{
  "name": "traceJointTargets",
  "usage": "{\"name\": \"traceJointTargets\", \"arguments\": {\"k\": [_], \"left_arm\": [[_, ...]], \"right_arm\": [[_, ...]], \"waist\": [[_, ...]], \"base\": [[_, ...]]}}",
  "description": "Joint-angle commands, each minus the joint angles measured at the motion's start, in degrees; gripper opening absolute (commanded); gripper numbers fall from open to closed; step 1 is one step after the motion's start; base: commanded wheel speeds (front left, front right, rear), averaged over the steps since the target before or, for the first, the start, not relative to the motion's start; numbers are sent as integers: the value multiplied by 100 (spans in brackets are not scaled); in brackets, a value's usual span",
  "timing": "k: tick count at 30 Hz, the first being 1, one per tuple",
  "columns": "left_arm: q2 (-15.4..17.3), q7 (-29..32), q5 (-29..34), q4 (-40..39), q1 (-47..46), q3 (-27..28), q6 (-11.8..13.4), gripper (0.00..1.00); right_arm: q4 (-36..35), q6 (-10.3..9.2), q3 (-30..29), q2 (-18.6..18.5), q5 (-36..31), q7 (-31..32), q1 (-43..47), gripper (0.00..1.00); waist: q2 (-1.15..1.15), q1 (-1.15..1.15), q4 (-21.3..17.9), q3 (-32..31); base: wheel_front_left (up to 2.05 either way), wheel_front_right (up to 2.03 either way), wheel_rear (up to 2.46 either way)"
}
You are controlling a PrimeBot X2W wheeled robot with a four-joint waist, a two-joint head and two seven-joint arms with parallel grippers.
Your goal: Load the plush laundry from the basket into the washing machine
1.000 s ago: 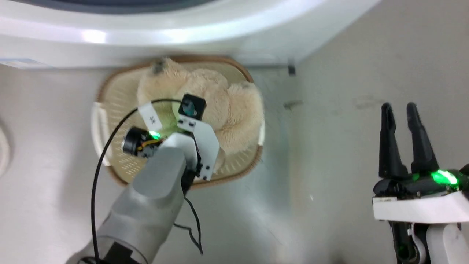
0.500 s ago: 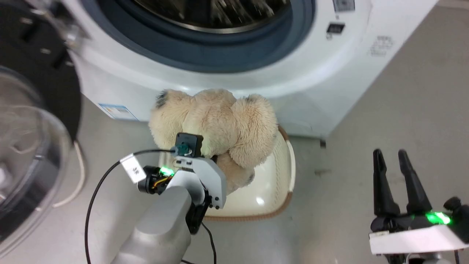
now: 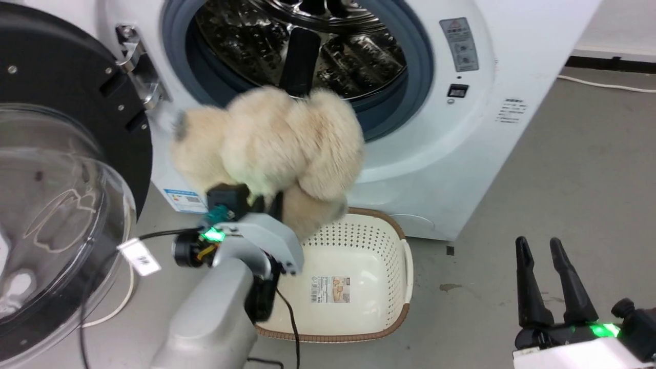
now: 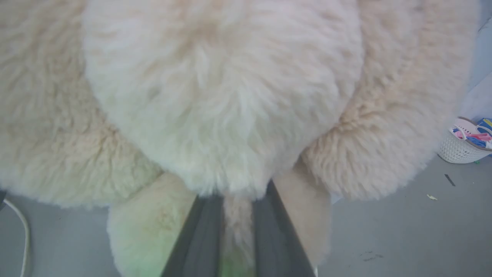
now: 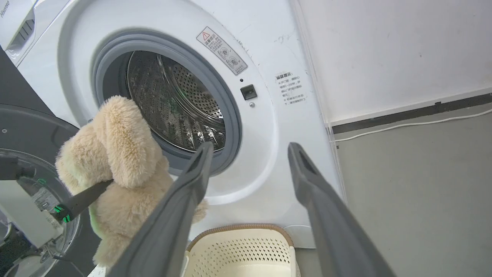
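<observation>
The fluffy beige plush laundry [image 3: 266, 138] hangs in the air in front of the washing machine's [image 3: 461, 154] open drum [image 3: 328, 46], above the basket. My left gripper [image 3: 264, 205] is shut on its fur from below; in the left wrist view its fingers [image 4: 205, 231] pinch a tuft of the plush laundry [image 4: 223, 96]. The cream basket [image 3: 379, 256] stands on the floor against the washer, with only its bottom label inside. My right gripper [image 3: 546, 248] is open at the lower right, holding nothing. The right wrist view shows the plush laundry [image 5: 119, 154] left of the drum [image 5: 177, 104].
The washer's black-rimmed clear door [image 3: 56, 195] stands swung open at the left, close beside my left arm. A white cable [image 3: 110, 312] lies on the grey floor below it. A small white basket of colourful items [image 4: 463, 144] sits farther off.
The plush has been lifted out of the basket and raised to the drum opening, held by my left gripper. The head camera has tilted up. The right gripper stays open.
</observation>
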Motion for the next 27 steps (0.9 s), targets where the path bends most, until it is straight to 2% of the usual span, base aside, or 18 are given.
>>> {"name": "traceJointTargets", "arguments": {"k": [1, 5, 8, 27], "left_arm": [[64, -71, 145, -367, 107, 181, 97, 0], [138, -73, 472, -1007, 242, 484, 160, 0], [144, -74, 652, -1188, 198, 617, 137, 0], [270, -75, 1383, -1081, -1448, 1453, -71, 0]], "right_arm": [[-5, 5, 14, -4, -10, -23, 122, 100], [-48, 5, 19, -4, -16, -23, 131, 100], [-87, 5, 23, -4, -34, -23, 94, 100], [-382, 5, 17, -4, -99, -23, -554, 100]], "waist": [[0, 1, -50, -23], [0, 1, -129, 60], [0, 1, -188, 172], [0, 1, -700, 1666]], "base": [[0, 0, 0], [0, 0, 0], [0, 0, 0], [0, 0, 0]]}}
